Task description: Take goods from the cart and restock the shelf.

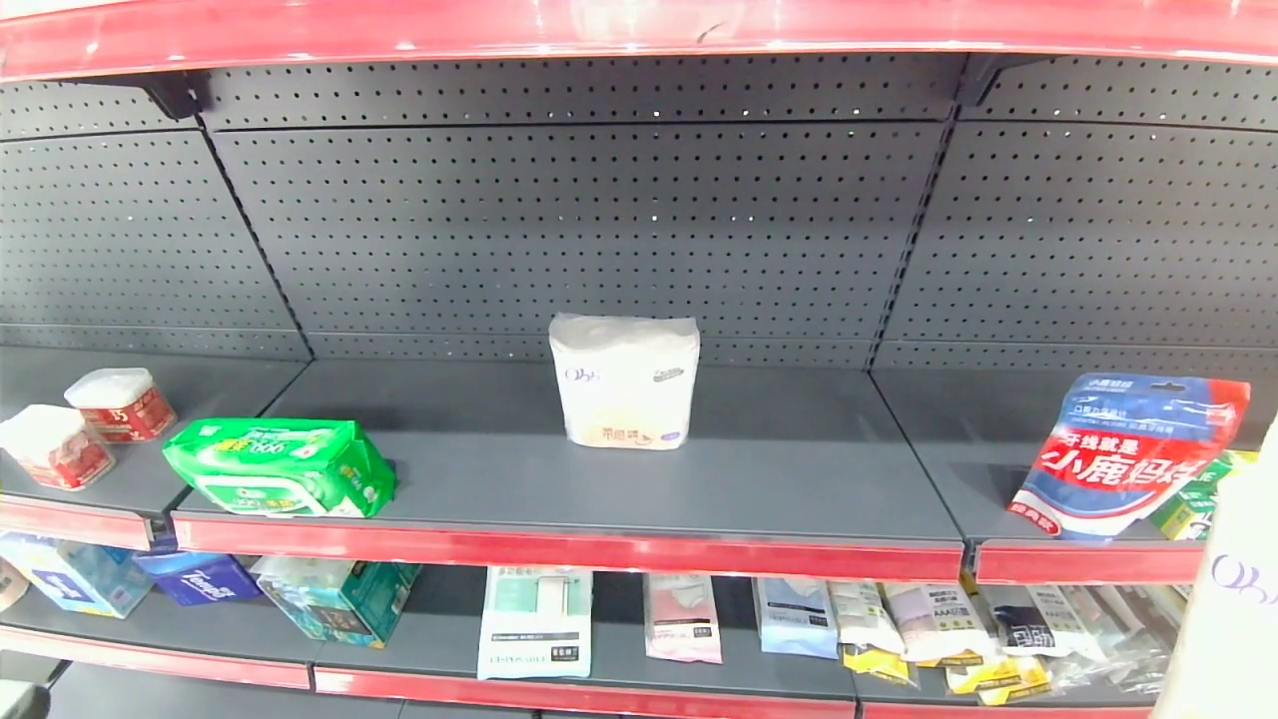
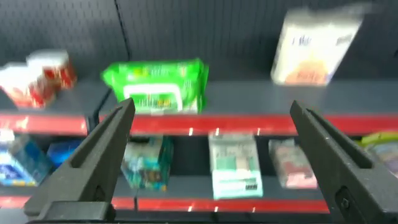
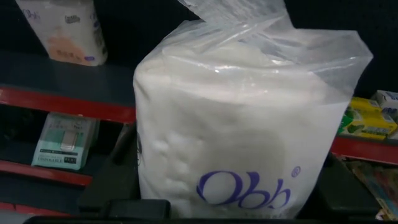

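Held tissue pack (image 1: pixel 1233 599) mostly beyond head view's right edge.

Left gripper (image 2: pixel 211 155) points forward, its two dark fingers (image 2: pixel 93 155) spread wide with nothing between them. Right gripper (image 3: pixel 227 186) is clamped around the lower part of a bagged pack (image 3: pixel 236 112). Its fingers (image 3: pixel 115 177) press in from either side, and the pack stands upright in its hold at the robot's right.
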Motion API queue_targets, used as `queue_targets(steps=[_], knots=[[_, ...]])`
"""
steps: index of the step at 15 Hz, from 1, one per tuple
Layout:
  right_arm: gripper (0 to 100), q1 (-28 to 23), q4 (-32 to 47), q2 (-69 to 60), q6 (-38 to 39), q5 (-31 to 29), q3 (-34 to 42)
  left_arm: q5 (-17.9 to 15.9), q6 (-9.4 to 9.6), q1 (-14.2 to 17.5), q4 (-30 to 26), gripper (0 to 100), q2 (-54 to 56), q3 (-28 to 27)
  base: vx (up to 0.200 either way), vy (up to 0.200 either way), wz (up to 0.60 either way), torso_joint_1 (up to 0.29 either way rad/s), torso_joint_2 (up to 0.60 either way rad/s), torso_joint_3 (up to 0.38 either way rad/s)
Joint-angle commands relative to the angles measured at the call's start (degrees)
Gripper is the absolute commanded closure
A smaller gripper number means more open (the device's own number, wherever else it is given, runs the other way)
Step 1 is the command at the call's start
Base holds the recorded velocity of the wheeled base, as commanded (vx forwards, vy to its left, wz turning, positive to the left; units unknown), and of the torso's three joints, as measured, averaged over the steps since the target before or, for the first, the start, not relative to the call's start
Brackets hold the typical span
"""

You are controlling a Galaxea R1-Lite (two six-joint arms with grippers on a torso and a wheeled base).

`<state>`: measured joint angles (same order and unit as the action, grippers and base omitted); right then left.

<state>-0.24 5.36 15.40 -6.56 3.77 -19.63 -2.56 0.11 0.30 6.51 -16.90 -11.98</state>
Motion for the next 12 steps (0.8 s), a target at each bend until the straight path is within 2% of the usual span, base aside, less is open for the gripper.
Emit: queue_targets(steps=[1,3,5,6,7,8,9,10,12], knots=[[100,0.24,0.00,-0.10,-0.03,0.01,0.38,-0.43,-1.78,0.22,17.22,0,-36.98,-10.78,0.000,0.000,0.00,0.000,0.00,0.000],[100,0.16,0.00,0.16,-0.03,-0.08,0.12,-0.96,-1.08,0.93,24.43,0,-47.53,-9.90,0.000,0.000,0.00,0.000,0.00,0.000],[100,-0.02,0.00,0.07,-0.30,-0.69,-0.15,-4.21,2.18,1.19,26.36,0,-54.03,-9.81,0.000,0.000,0.00,0.000,0.00,0.000],[100,-0.37,0.00,0.16,-0.38,-0.78,-0.59,-12.38,6.13,1.45,28.21,0,-59.04,-10.34,0.000,0.000,0.00,0.000,0.00,0.000],[100,-0.37,0.00,0.16,-0.56,-0.95,-0.76,-15.19,8.33,1.54,28.56,0,-61.50,-11.13,0.000,0.000,0.00,0.000,0.00,0.000],[100,-0.28,0.00,0.25,-0.91,-1.48,-0.76,-18.27,11.67,1.45,28.56,0,-66.07,-13.68,0.000,0.000,0.00,0.000,0.00,0.000],[100,-0.28,0.00,0.25,-1.09,-1.92,-0.85,-20.82,13.78,1.37,28.56,0,-70.03,-16.49,0.000,0.000,0.00,0.000,0.00,0.000],[100,-0.37,0.00,0.25,-1.09,-2.01,-0.85,-23.19,15.01,1.10,28.47,0,-73.54,-20.01,0.000,0.000,0.00,0.000,0.00,0.000],[100,-0.37,0.09,0.42,-1.88,-2.01,-0.59,-28.38,15.27,-1.62,27.86,0,-80.66,-29.15,0.000,0.000,0.00,0.000,0.00,0.000]])
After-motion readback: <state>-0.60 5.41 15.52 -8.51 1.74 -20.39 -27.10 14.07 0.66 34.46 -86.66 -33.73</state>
